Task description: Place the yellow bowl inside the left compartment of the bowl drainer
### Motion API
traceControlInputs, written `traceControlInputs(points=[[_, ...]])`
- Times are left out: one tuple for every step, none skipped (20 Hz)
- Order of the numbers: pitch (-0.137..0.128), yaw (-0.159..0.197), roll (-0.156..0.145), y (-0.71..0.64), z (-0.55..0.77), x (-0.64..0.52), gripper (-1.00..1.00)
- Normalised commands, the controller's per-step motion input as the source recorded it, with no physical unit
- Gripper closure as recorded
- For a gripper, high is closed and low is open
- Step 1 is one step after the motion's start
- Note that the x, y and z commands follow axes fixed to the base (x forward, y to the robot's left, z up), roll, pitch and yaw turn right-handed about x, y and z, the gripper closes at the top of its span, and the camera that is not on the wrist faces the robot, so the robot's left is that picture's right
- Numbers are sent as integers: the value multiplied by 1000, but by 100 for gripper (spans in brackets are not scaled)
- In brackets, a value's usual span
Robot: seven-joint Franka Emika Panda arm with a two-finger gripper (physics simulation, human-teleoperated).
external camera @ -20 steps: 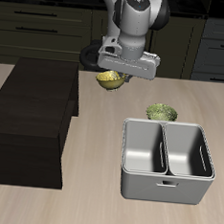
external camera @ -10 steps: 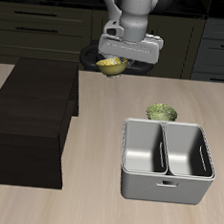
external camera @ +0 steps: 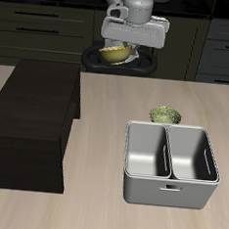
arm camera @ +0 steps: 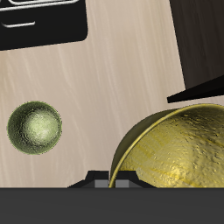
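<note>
Wooden bench [external camera: 91, 183] holds the bowl drainer [external camera: 171, 166], unmoved; above it the pincer [external camera: 120, 50], clamped on the yellow bowl [external camera: 115, 54], has risen higher since before.

Even, soft light from above; the pale wood surface [external camera: 89, 208] shows only faint shadows beside the dark wooden cabinet block [external camera: 32, 124]. The glossy golden-yellow bowl [arm camera: 179, 149] carries mottled highlights. Both renders are coarse, low-resolution, slightly soft
</note>
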Motion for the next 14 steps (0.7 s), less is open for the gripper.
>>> traceControlInputs(points=[[-34,-12,3,-8,341,0,100],[-25,25,8,1,208,-1,100],[-73,53,-16,-56,351,-44,100],[-32,29,6,58,203,4,100],[-11,1,29,-47,180,-50,100],[-20,24,18,53,145,-31,100],[-32,23,17,72,171,-70,100],[-21,19,59,141,168,-73,100],[-27,21,5,101,180,-69,100],[-12,27,33,132,129,-61,100],[-2,17,31,65,103,-30,100],[0,10,-4,94,112,12,100],[25,18,-9,67,85,97,100],[39,17,17,114,70,96,100]])
